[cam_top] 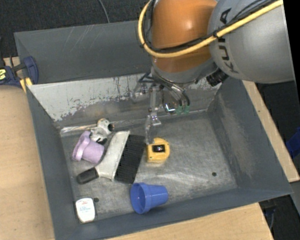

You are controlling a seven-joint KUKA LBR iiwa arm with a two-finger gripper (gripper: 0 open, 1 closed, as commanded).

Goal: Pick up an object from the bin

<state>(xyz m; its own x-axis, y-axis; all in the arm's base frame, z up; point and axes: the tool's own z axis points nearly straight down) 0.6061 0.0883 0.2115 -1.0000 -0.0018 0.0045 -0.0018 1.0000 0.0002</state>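
My gripper (pixel 153 120) hangs below the orange wrist cover, over the back middle of the bin floor, with nothing visibly in it. A small yellow tape measure (pixel 157 152) with a black centre lies just in front of it, a short gap below its tip. To the left of the tape measure rests a brush (pixel 123 156) with a white back and black bristles, lying at a slant.
A lilac plastic piece (pixel 88 148) and a small white and black part (pixel 104 127) lie at the back left. A black stub (pixel 87 176) sits by the brush. A blue cup (pixel 148 196) on its side and a white floss box (pixel 85 209) lie near the front wall.
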